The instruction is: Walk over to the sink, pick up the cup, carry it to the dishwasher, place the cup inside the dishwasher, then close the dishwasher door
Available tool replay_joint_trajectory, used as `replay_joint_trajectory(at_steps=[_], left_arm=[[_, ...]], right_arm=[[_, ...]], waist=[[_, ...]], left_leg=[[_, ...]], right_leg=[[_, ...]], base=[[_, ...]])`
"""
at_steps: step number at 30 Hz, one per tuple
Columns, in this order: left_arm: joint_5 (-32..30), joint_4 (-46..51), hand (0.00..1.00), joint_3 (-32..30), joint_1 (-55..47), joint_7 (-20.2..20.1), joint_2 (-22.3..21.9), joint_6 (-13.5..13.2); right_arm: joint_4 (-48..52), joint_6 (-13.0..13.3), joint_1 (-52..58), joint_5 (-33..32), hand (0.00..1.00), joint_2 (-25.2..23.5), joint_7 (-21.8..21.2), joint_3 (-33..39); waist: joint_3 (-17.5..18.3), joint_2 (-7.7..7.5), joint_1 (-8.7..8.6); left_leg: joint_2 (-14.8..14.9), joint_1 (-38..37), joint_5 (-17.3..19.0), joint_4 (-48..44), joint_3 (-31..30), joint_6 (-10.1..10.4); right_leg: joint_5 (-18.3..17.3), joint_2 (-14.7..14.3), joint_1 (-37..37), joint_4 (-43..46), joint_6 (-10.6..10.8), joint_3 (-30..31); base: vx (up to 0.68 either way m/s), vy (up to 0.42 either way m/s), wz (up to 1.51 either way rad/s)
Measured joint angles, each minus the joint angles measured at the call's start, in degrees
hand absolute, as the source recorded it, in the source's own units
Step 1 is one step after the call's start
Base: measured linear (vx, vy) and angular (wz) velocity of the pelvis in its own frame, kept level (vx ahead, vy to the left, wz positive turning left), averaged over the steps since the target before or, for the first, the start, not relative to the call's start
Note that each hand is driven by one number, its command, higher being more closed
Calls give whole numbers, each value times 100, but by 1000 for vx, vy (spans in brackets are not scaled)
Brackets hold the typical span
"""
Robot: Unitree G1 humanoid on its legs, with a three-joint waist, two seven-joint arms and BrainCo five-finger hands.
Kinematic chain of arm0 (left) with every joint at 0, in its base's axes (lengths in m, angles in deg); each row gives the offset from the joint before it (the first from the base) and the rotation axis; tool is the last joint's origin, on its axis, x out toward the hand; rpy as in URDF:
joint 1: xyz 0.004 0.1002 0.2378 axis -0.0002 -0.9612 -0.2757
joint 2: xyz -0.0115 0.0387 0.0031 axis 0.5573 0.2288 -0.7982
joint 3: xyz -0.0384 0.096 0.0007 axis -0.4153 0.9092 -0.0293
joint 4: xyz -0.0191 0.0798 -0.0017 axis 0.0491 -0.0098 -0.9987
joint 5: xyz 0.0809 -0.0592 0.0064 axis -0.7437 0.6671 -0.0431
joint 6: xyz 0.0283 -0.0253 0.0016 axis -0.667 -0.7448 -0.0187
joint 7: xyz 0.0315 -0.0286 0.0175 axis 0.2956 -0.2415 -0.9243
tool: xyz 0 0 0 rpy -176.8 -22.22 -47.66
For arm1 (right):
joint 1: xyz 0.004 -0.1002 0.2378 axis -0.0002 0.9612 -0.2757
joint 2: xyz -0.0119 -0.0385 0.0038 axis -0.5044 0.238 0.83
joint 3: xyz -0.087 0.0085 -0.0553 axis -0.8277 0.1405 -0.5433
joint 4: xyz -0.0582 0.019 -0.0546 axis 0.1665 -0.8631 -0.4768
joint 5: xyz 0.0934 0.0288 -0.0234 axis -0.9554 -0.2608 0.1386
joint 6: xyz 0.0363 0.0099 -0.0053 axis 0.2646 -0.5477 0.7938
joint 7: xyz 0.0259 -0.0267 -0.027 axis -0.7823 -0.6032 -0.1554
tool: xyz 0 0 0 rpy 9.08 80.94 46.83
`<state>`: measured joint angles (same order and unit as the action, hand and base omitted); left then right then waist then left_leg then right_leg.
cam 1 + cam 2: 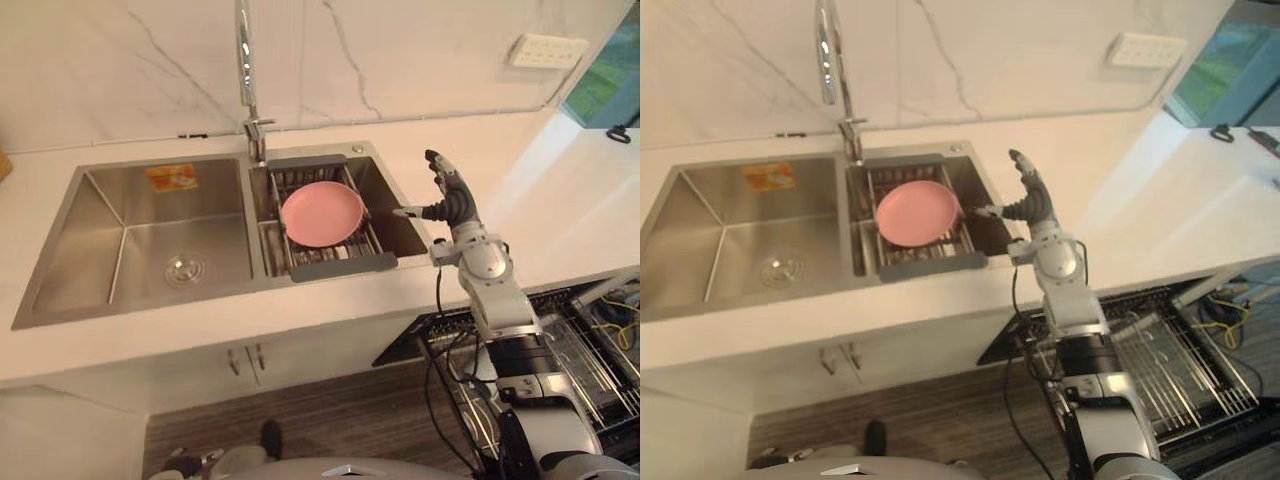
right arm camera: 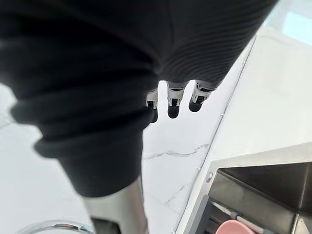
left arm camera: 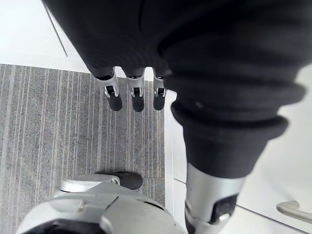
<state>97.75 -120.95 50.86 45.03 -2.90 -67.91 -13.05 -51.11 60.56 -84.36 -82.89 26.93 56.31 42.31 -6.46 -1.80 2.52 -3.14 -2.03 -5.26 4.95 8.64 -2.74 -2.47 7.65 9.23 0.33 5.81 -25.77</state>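
My right hand is raised above the counter at the right rim of the steel double sink. Its fingers are straight, its thumb sticks out toward the basin, and it holds nothing. The right wrist view shows its fingers extended in front of the marble wall. In the right basin a grey drain rack carries a pink plate. My left hand hangs low over the striped floor, fingers straight and empty. The dishwasher stands open at the lower right with its wire racks pulled out.
A tall chrome faucet rises behind the divider between the basins. The left basin has a drain and an orange sticker. White counter runs right to a corner, with a wall outlet above. Cabinet doors with handles sit below the sink.
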Motion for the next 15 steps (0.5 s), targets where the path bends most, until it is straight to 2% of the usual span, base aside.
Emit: replay_joint_trajectory(at_steps=[2, 5, 7, 8, 9, 10, 11, 12, 14, 15], left_arm=[[4, 0, 0, 6, -11, -4, 9, 2], [2, -9, 0, 64, 11, -9, 104, 19], [0, -26, 0, 124, 23, -27, 119, 34], [-1, -36, 0, 214, 28, -77, 192, 34], [-7, -33, 0, 277, 45, -150, 271, 35], [-10, -48, 0, 304, 45, -164, 277, 49], [-26, -76, 0, 316, 87, -166, 310, 110], [-28, -79, 0, 329, 68, -167, 329, 139], [-52, -78, 0, 223, 47, -162, 404, 136], [-81, -78, 0, 221, 33, -160, 441, 139]], right_arm=[[1, 11, 96, -9, 0, -23, 14, 22], [13, 20, 483, -134, 0, -198, 93, 344], [14, 24, 803, -234, 0, -286, 308, 588], [22, 24, 972, -289, 0, -377, 453, 737], [84, 52, 1155, -345, 0, -418, 541, 851], [99, 77, 1258, -345, 0, -442, 546, 896], [187, 139, 1451, -344, 0, -468, 565, 981], [416, 250, 1606, -342, 0, -507, 654, 1033], [772, 437, 1670, -330, 0, -520, 759, 1060], [947, 561, 1671, -330, 0, -520, 794, 1073]], waist=[[-10, -18, 16], [-63, -165, 37], [-82, -154, 11], [-118, -173, -29], [-208, -171, -99], [-239, -157, -125], [-262, -87, -175], [-261, -67, -173], [-200, -179, -165], [-168, -238, -169]], left_leg=[[-23, -58, 85, -3, 82, -12], [-122, -109, 190, -31, 36, -94], [-131, -124, 232, -44, -132, -144], [-145, -124, 321, -196, -303, -206], [-118, -146, 520, -557, -563, -255], [-85, -147, 622, -749, -692, -290], [14, -95, 843, -1087, -899, -311], [64, -36, 1022, -1333, -1036, -300], [61, 131, 1216, -1562, -1068, -223], [55, 185, 1325, -1731, -1068, -163]], right_leg=[[-215, 115, -92, 347, 36, 71], [-559, 376, -350, 1129, 65, 139], [-596, 498, -636, 1882, 10, 273], [-598, 578, -937, 2689, -326, 592], [-413, 570, -1225, 3514, -710, 1018], [-574, 482, -1330, 3695, -680, 1268], [-907, 229, -1348, 3503, -545, 1595], [-997, 55, -1439, 3125, -472, 1853], [-881, -105, -1677, 2484, -404, 2119], [-598, -141, -1747, 2127, -379, 2164]], base=[[44, 27, -26], [63, 37, 2], [53, 128, 40], [1, 231, 73], [-49, 242, 86], [-139, 243, 99], [-228, 207, 89], [-254, 170, 76], [-217, 49, 45], [-69, -61, 30]])
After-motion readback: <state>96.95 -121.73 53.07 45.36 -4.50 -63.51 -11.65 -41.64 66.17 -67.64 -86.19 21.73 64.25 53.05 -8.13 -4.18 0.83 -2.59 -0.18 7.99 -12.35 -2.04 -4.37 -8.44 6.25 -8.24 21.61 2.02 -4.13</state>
